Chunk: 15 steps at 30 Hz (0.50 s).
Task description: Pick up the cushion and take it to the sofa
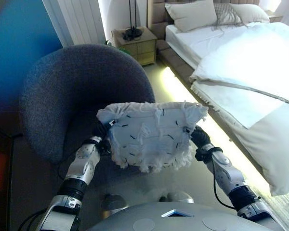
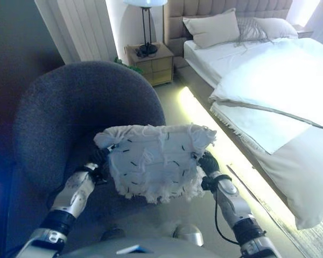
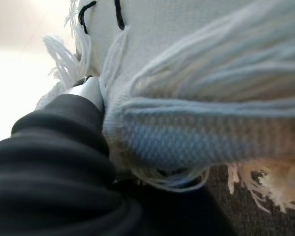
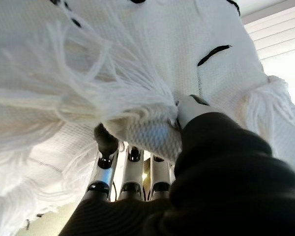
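Note:
A white fringed cushion (image 1: 149,137) with short black stitches hangs in the air in front of me, held between both hands. My left hand (image 1: 100,131) is against its left edge; in the left wrist view the dark cover (image 3: 54,162) presses into the cushion (image 3: 196,59). My right hand (image 1: 200,136) grips the right edge: in the right wrist view its fingers (image 4: 132,177) run under the cushion (image 4: 113,44) and the thumb (image 4: 191,109) presses on the other side. The dark grey round sofa chair (image 1: 77,82) stands just behind and to the left of the cushion.
A bed (image 1: 250,62) with white covers and pillows fills the right side, with a lit strip (image 1: 176,86) along its base. A wooden nightstand (image 1: 135,43) with a lamp (image 2: 145,27) stands at the back, between chair and bed. A white curtain (image 1: 82,19) hangs behind the chair.

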### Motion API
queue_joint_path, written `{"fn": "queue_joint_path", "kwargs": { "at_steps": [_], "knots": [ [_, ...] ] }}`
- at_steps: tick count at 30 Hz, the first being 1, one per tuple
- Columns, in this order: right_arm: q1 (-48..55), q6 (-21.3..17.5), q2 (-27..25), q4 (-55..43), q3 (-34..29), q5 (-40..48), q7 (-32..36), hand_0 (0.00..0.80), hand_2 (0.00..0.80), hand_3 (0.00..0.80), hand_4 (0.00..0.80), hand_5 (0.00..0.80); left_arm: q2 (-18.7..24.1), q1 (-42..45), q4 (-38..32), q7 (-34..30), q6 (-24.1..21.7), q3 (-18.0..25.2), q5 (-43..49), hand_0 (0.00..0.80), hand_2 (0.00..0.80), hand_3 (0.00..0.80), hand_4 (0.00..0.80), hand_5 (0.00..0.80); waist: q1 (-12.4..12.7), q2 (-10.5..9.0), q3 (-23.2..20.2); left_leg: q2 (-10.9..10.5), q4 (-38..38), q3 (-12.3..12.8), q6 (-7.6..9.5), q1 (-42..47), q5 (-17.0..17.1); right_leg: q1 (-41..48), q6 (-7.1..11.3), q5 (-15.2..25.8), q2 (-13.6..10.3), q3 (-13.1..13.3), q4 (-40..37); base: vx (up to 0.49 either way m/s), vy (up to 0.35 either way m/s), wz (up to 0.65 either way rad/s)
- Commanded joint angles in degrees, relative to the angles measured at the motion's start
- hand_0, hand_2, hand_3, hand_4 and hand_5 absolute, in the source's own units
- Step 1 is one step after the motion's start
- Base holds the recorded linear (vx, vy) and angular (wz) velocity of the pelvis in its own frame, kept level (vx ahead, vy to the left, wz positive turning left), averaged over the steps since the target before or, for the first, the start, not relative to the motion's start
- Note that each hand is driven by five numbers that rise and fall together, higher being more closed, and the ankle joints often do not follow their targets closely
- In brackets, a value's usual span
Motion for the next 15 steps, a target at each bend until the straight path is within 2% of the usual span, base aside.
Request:
{"fn": "queue_joint_path", "kwargs": {
  "at_steps": [1, 4, 6, 7, 8, 11, 13, 15],
  "knots": [
    [-5.2, -2.5, 1.0, -3.1, -0.5, 2.0, 1.4, 0.8, 0.8, 0.8, 0.8, 0.8, 1.8, -4.8, -1.6, -0.5, -7.2, 3.5, -2.6, 0.8, 0.8, 0.8, 0.8, 0.8, 2.0, -0.51, -2.9, 0.2, -2.4, -0.3, -2.56, -2.7, 3.7, 5.4, 0.86, 3.5, -1.1, 0.4, -5.2, 0.239, 0.133, -0.56],
    [-6.4, -2.8, 1.4, -2.9, -0.7, 2.5, 1.3, 0.8, 0.8, 0.8, 0.8, 0.8, 2.5, -6.7, -0.4, -0.6, -7.6, 3.2, -2.7, 0.8, 0.8, 0.8, 0.8, 0.8, 1.8, -0.18, -2.8, -0.5, -0.1, 1.4, -1.69, -3.6, 1.8, 5.2, 1.36, 2.2, -2.2, -0.6, -3.5, 0.206, 0.169, 0.0],
    [-7.5, -2.7, 2.4, -2.6, -0.2, 3.7, 0.5, 0.8, 0.8, 0.8, 0.8, 0.8, 3.4, -7.4, -0.2, 0.0, -7.7, 2.8, -2.8, 0.8, 0.8, 0.8, 0.8, 0.8, 2.3, -0.37, -2.5, -2.3, 1.1, -0.5, -0.63, -4.2, 0.2, 4.3, 2.26, 3.3, -3.6, -0.9, -1.0, 0.238, 0.184, 0.12],
    [-7.9, -2.5, 3.0, -2.6, -0.1, 5.3, 0.1, 0.8, 0.8, 0.8, 0.8, 0.8, 3.9, -7.6, -0.4, 0.6, -7.7, 2.5, -2.9, 0.8, 0.8, 0.8, 0.8, 0.8, 2.6, -0.96, -2.2, -3.9, 2.9, -1.3, 0.7, -4.5, -1.5, 3.9, 3.32, 4.7, -4.8, -0.7, 0.6, 0.231, 0.132, 0.12],
    [-7.8, -2.7, 3.4, -2.7, 0.0, 5.3, -0.1, 0.8, 0.8, 0.8, 0.8, 0.8, 4.1, -7.7, -0.6, 0.7, -7.6, 2.4, -2.8, 0.8, 0.8, 0.8, 0.8, 0.8, 2.9, -1.11, -2.4, -4.3, 3.8, -1.4, 1.38, -4.9, -2.2, 3.4, 3.71, 5.7, -5.2, -0.7, 1.0, 0.277, 0.145, 0.05],
    [-7.9, -5.0, 5.3, -1.4, 0.3, 4.9, -1.2, 0.8, 0.8, 0.8, 0.8, 0.8, 4.3, -7.8, -2.0, 1.1, -6.5, 2.3, -0.3, 0.8, 0.8, 0.8, 0.8, 0.8, 4.4, -2.0, -2.6, -6.7, 5.1, -1.2, 3.54, -5.2, -4.3, 3.2, 4.15, 9.1, -7.7, -2.1, 3.0, 0.243, 0.129, 0.0],
    [-8.3, -6.2, 7.2, 0.2, 0.4, 3.7, -2.1, 0.8, 0.8, 0.8, 0.8, 0.8, 4.7, -7.7, -2.4, 1.3, -6.0, 2.2, 1.2, 0.8, 0.8, 0.8, 0.8, 0.8, 5.4, -2.28, -2.9, -8.9, 4.5, -0.4, 5.34, -4.4, -5.4, 2.3, 4.56, 14.1, -10.8, -2.4, 9.3, 0.231, 0.198, -0.08],
    [-8.4, -7.3, 8.2, 0.7, 0.9, 3.2, -3.4, 0.8, 0.8, 0.8, 0.8, 0.8, 5.3, -7.7, -2.5, 1.0, -5.6, 2.0, 0.6, 0.8, 0.8, 0.8, 0.8, 0.8, 5.8, -2.29, -3.1, -11.3, 3.7, -0.8, 6.42, -2.7, -7.0, 0.0, 4.99, 16.7, -13.2, -1.4, 17.8, 0.251, 0.268, -0.09]
  ]
}}
